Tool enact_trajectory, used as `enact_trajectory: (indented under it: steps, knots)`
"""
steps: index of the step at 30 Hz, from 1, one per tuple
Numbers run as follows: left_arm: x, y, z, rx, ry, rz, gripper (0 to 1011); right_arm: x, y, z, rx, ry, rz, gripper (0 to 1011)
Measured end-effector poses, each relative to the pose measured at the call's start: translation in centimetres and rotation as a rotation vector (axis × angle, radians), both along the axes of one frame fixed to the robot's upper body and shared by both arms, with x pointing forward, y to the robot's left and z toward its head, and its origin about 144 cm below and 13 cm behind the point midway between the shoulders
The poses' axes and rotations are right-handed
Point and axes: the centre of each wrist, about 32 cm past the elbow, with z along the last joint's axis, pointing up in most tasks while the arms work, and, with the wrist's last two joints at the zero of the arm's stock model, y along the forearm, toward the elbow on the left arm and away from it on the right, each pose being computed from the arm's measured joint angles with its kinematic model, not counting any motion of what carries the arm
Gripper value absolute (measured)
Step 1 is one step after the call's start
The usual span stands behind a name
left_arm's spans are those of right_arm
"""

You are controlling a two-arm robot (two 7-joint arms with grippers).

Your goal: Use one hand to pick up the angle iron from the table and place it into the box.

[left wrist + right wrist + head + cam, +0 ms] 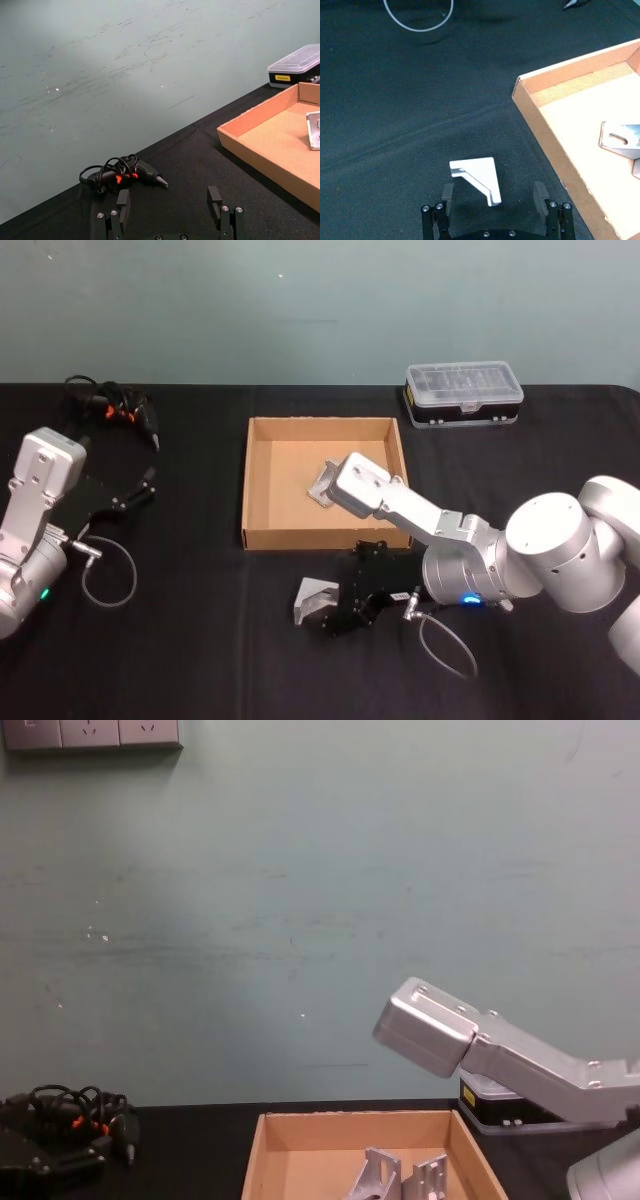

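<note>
**Black table (200, 660): angle iron (476, 176) not yet gripped**

It is framed, untouched, between the spread fingers of the right gripper (495, 194), just ahead of its palm; the box (322, 537) lies close at its side; the left gripper (140, 495), likewise spread, is parked well aside; a slip could be caused by pinching the sloped rib.

Matte black worktop (200, 670); plain tan cardboard box (300, 537); pale silver-white angle iron (312, 600); duller grey second angle iron (322, 484); plastic case (463, 395) with clear lid, black base, yellow label; black corded tool (120, 412) with orange marks; pale teal wall (300, 300), faintly scuffed.
</note>
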Motion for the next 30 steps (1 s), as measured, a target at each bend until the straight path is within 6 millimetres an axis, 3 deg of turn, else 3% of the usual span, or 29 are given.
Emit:
enact_trajectory:
  steps: [20, 30]
  knots:
    - [0.00, 0.00, 0.00, 0.000, 0.000, 0.000, 1011, 0.50, 0.56, -0.55, 0.002, 0.005, -0.017, 1003]
    - [0.00, 0.00, 0.00, 0.000, 0.000, 0.000, 1011, 0.47, 0.55, -0.54, 0.002, 0.005, -0.016, 812]
